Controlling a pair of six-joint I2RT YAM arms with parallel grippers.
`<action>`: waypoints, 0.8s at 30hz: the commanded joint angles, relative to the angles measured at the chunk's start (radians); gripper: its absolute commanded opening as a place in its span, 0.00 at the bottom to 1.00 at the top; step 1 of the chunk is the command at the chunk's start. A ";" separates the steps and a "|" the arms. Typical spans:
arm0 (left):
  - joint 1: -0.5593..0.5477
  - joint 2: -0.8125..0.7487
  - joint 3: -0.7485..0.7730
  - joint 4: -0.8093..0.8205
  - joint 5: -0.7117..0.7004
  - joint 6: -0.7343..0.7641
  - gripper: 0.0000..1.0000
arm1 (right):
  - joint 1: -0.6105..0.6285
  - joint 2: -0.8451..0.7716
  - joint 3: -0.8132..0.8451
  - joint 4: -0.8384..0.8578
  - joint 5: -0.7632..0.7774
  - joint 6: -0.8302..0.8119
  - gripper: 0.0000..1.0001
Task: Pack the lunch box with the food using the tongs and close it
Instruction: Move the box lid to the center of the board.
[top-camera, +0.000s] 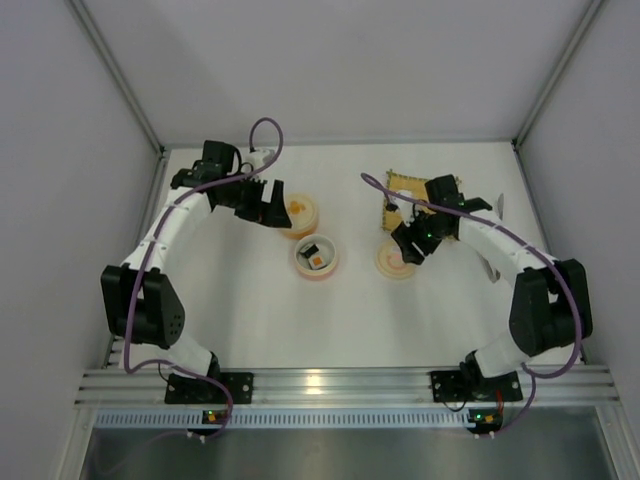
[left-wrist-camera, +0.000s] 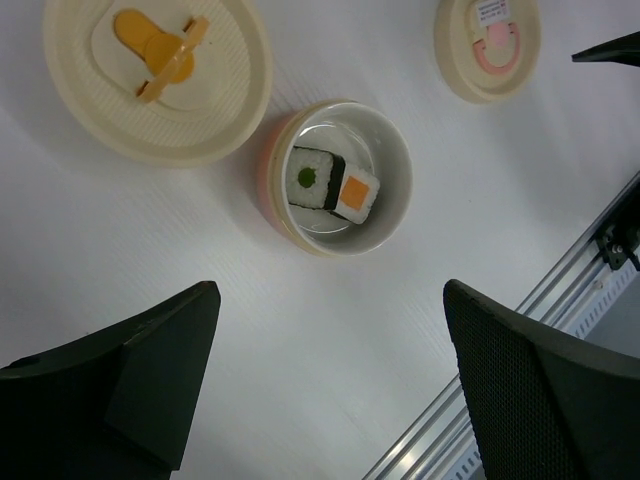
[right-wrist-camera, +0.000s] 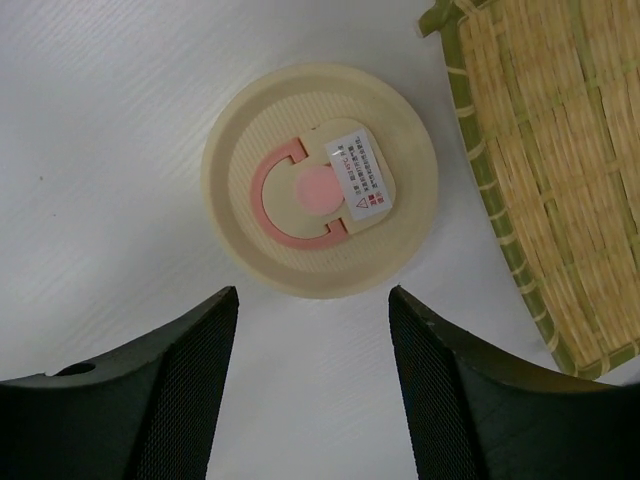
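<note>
Cream bowl (left-wrist-camera: 392, 150), 2 sushi rolls (left-wrist-camera: 347, 195) — orange lid (left-wrist-camera: 155, 80) at 11, pink lid (left-wrist-camera: 487, 45) at 3 o'clock; sticker (right-wrist-camera: 357, 178) txt unreadable; left gripper (left-wrist-camera: 330, 290) wide, right gripper (right-wrist-camera: 312, 292) narrower — both empty.

**Soft, even light; crisp close-ups, hazier overview**

Bright, diffuse light falls from above on the white table (top-camera: 250, 320). The bowl (left-wrist-camera: 395, 160) casts only a faint, soft-edged shadow. A small glare spot sits on the metal rail (top-camera: 315, 378). The overhead view is slightly soft and coarse. Both wrist views are sharp on bowl and lid (right-wrist-camera: 240, 220). The black fingers (left-wrist-camera: 540, 390) read as dark, underexposed masses, and the lid's label print is too small to read.
</note>
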 joint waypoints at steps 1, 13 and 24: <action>0.001 0.011 0.065 -0.029 0.102 0.032 0.98 | 0.022 0.024 -0.019 0.146 0.022 -0.108 0.62; -0.017 0.161 0.208 0.013 0.134 -0.038 0.91 | -0.024 0.217 0.093 0.194 0.075 0.079 0.54; -0.022 0.149 0.157 0.046 0.008 -0.017 0.89 | -0.048 0.282 0.128 0.212 0.093 0.140 0.53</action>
